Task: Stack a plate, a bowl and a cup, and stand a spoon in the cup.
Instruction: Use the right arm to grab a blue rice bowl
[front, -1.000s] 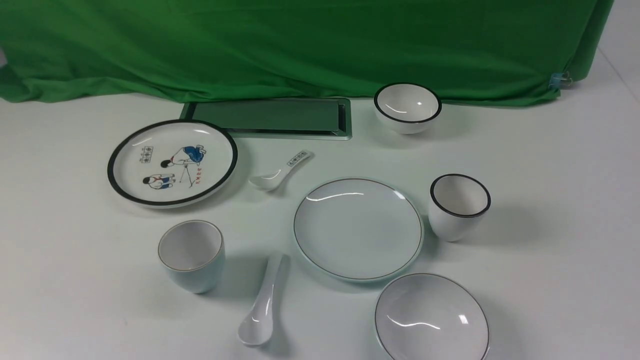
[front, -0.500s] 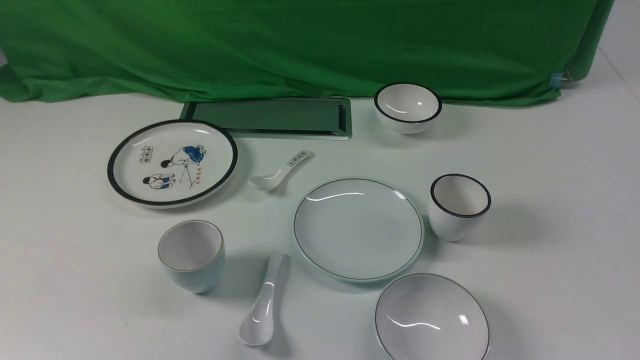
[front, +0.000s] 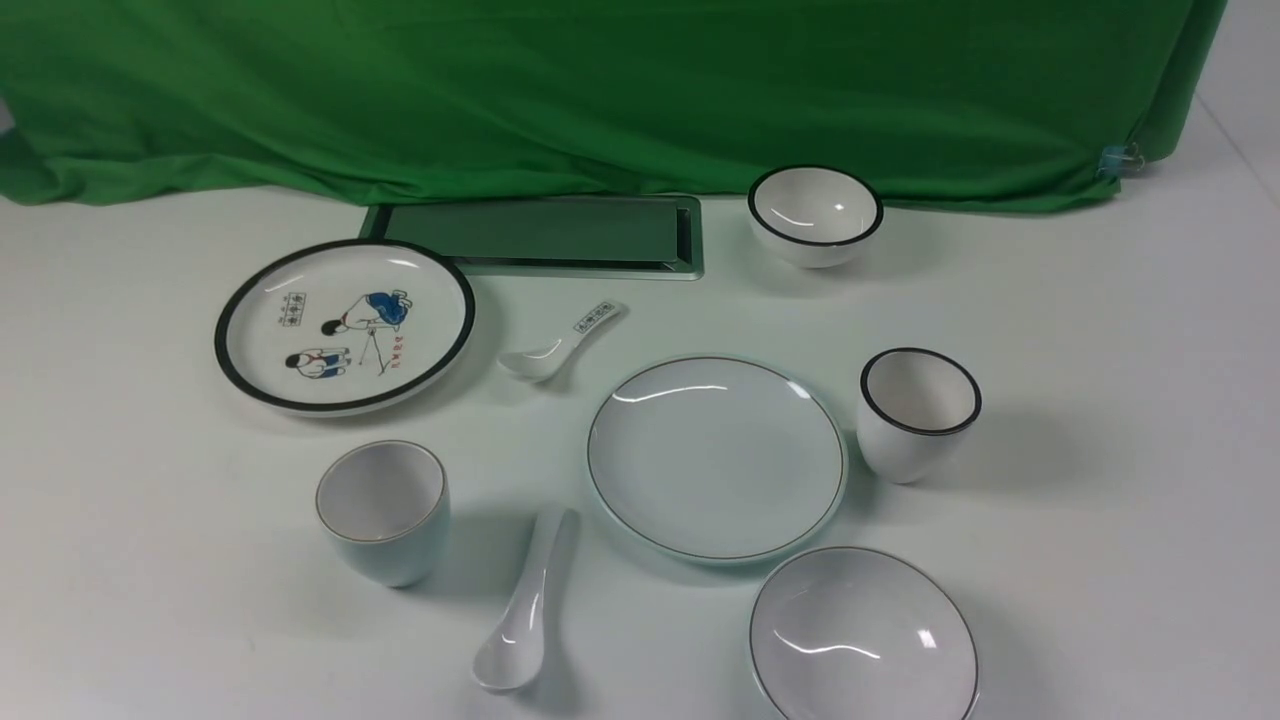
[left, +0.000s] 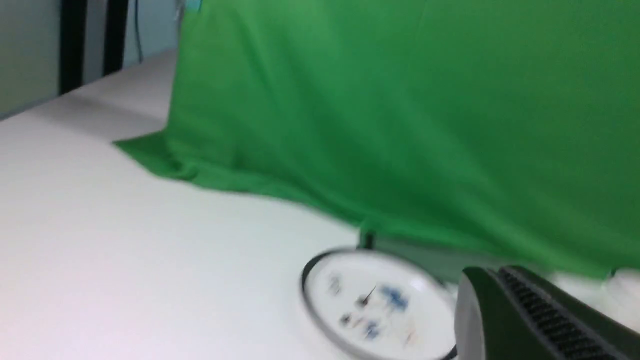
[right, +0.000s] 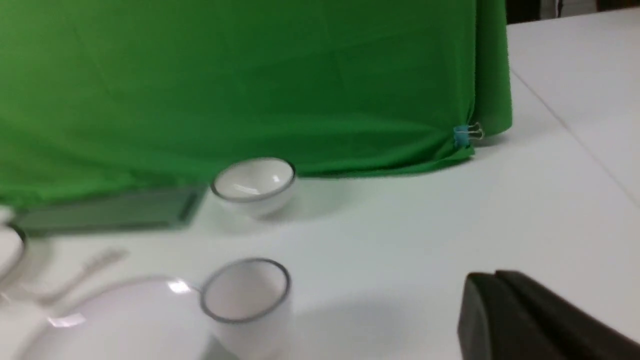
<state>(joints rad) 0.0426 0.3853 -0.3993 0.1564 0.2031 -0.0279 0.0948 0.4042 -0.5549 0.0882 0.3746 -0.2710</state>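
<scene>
Front view sharp, bright; glare on plate (front: 715, 458); wrist views blurred.

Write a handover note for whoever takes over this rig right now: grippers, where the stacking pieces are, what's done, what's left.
Left gripper and right gripper: one finger each shows in the wrist views, so open or shut cannot be told. Neither arm appears in the front view.
Plate: mid-table, bare.
Bowl: empty, nearer the robot, right of the plate.
Cup: upright, empty, to the plate's left.
Spoon: lying flat between cup and plate.
Done: nothing stacked.
Left: bowl onto plate, cup into bowl, spoon stood in cup.
</scene>
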